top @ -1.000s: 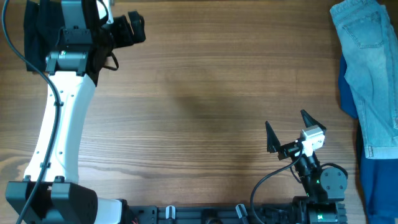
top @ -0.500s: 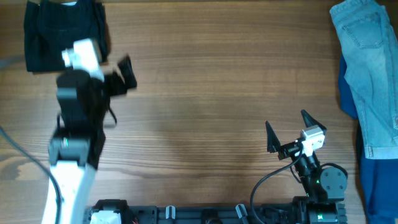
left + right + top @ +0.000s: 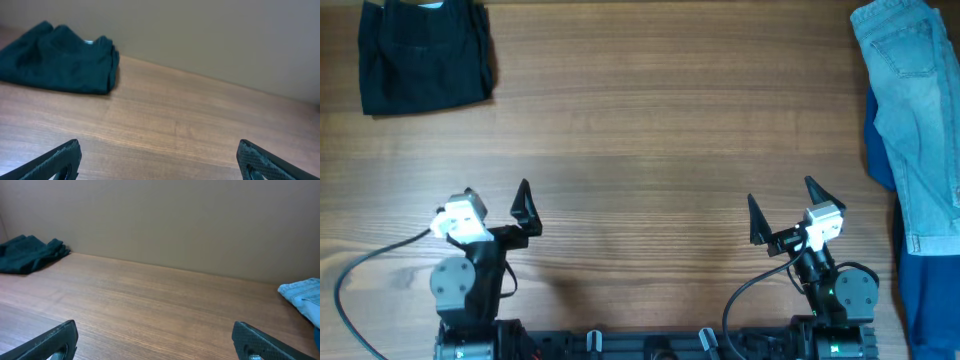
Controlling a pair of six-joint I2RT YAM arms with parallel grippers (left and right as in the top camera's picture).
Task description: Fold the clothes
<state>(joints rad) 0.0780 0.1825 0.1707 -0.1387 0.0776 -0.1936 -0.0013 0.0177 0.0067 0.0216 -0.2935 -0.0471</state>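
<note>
The black shorts (image 3: 424, 55) lie folded into a compact bundle at the table's far left corner, a bit of pale lining showing at the top edge. They also show in the left wrist view (image 3: 60, 60) and far off in the right wrist view (image 3: 30, 254). My left gripper (image 3: 496, 203) is open and empty near the front left edge, well away from the shorts. My right gripper (image 3: 785, 208) is open and empty near the front right edge. Both sets of jaws (image 3: 160, 162) (image 3: 160, 340) are spread wide over bare wood.
Light blue denim jeans (image 3: 912, 110) lie along the right edge, also in the right wrist view (image 3: 302, 295). A dark blue garment (image 3: 928, 290) lies under and below them. The wooden table (image 3: 650, 150) spans the view. A beige wall (image 3: 165, 220) stands behind.
My left arm has drawn back from the shorts at the far left corner to the front edge, with its gripper open. The shorts stay folded where they were. The right arm has not moved.
</note>
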